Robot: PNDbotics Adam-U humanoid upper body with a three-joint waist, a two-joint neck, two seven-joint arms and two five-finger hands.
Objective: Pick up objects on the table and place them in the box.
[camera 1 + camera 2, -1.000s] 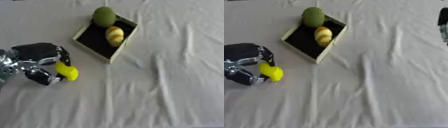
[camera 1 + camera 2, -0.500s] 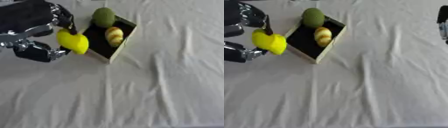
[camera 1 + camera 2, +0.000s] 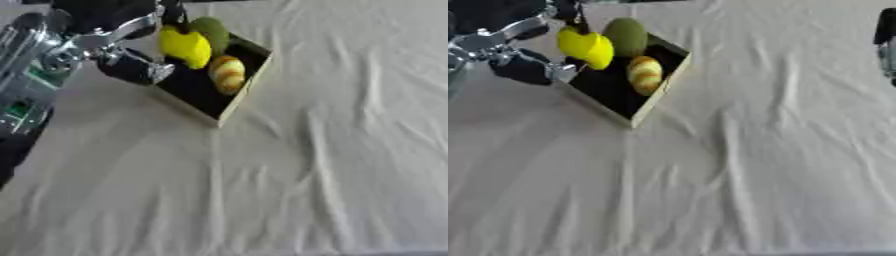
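1 white, wrinkled cloth covers the counter [image 3: 289,190], the largest thing in view. Next in size is the robot's left arm, black and silver, coming in from the upper left; 1 second ago it was low at the left edge, and it has since risen and swung toward the far side. Its left hand [image 3: 131,47] is clenched round the yellow lemon-shaped fruit [image 3: 185,46], fingers and thumb pinching it from the left. That fruit, which was held low over the cloth in the hand 1 second ago, now hangs above the far-left part of the shallow black-lined box with pale wooden walls [image 3: 229,102], just beside the fruits already inside. The box sits at a slant at the upper left of the cloth. In it lie 2 pieces: a dull green round fruit [image 3: 626,36] at the far corner and a yellow-and-red apple-like fruit [image 3: 644,74] in the middle. The right hand [image 3: 886,37] shows only as a dark sliver at the right edge, and I cannot tell how its fingers stand.
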